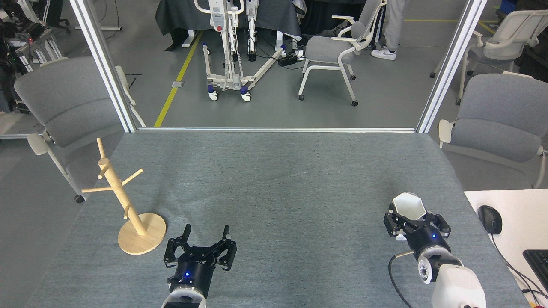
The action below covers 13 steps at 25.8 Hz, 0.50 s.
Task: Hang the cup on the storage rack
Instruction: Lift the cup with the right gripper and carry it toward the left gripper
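Observation:
The white faceted cup [409, 205] is at the right side of the grey table, held mouth-up in my right gripper [413, 222], which is shut on its lower body. The cup's handle is hidden. The wooden storage rack [124, 205] stands on its round base at the left, with angled pegs free. My left gripper [206, 236] hovers above the table near the front edge, just right of the rack's base, open with nothing between its fingers.
A white side desk [513, 231] with a black mouse [490, 219] and keyboard [540, 262] lies right of the table. Grey chairs [72, 102] stand beyond both table sides. Metal frame posts [105, 68] rise at the far corners.

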Available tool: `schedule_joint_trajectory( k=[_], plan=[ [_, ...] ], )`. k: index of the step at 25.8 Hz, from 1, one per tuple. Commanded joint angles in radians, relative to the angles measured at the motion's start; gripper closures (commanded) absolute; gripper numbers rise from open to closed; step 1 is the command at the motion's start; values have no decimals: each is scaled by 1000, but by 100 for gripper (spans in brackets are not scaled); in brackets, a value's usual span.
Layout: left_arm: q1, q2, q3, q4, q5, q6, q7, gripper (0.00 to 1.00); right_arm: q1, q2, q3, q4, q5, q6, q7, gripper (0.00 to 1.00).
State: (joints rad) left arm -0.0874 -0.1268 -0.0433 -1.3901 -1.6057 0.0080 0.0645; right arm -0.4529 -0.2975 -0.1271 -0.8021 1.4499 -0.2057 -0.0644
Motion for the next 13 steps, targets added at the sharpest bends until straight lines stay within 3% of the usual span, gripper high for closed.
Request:
schedule_joint_trajectory(
  k=[1, 3, 7, 13],
  plan=[
    [2, -1, 0, -1, 0, 0, -2, 1, -3, -6, -2, -114, -71, 11, 5, 55],
    [2, 1, 0, -1, 0, 1, 0, 1, 0, -5, 3, -207, -117, 61, 35, 54],
    [2, 1, 0, -1, 0, 1, 0, 1, 53, -15, 26, -494, -144, 201, 192, 53],
    [2, 1, 0, -7, 0, 3, 0, 1, 120, -11, 210, -798, -164, 450, 273, 55]
  ],
)
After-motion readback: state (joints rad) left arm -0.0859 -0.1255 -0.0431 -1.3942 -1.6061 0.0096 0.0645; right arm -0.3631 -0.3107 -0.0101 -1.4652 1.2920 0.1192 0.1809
